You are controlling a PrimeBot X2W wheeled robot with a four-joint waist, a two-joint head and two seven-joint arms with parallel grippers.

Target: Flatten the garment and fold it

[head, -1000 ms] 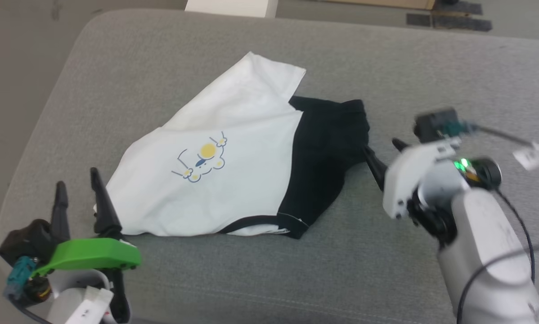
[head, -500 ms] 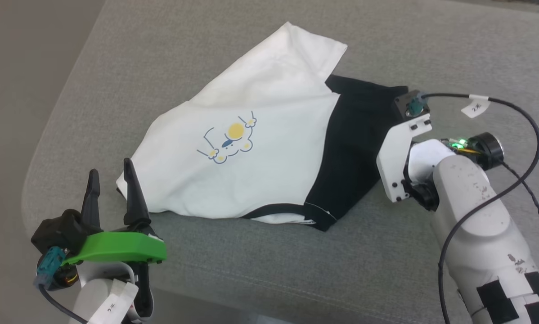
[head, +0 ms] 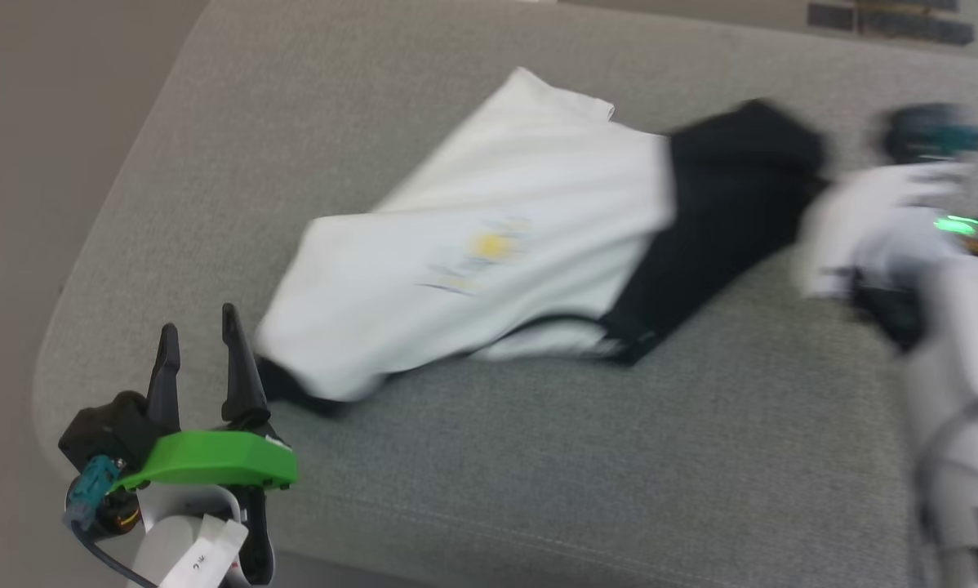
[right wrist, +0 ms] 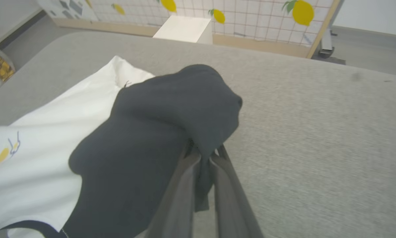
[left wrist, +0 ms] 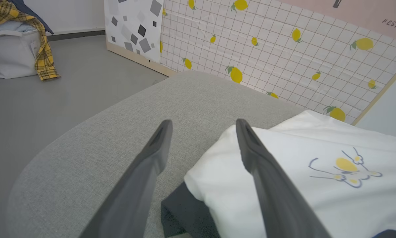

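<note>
The garment [head: 497, 237], a white T-shirt with black sleeves and a small yellow-and-blue print, lies crumpled across the grey cushion [head: 620, 457]. My right gripper [head: 820, 192], blurred in the head view, is shut on the black sleeve [right wrist: 171, 109] and holds it raised off the cushion. In the right wrist view its fingers [right wrist: 184, 185] pinch the dark cloth between them. My left gripper [head: 199, 335] stands open at the shirt's near-left corner [left wrist: 217, 172]. One of its fingers [left wrist: 260, 172] lies over the white cloth; the other is over bare cushion.
The cushion's rounded edge [head: 56, 359] drops to grey floor on the left. A lemon-patterned wall panel [left wrist: 284, 49] stands behind it. A pile with a yellow plaid cloth [left wrist: 42, 43] lies on the floor, and a white box [right wrist: 184, 28] sits past the far edge.
My right gripper has shut on the black sleeve and pulled it up and to the right, dragging the shirt along. The left gripper stays open. The camera has shifted.
</note>
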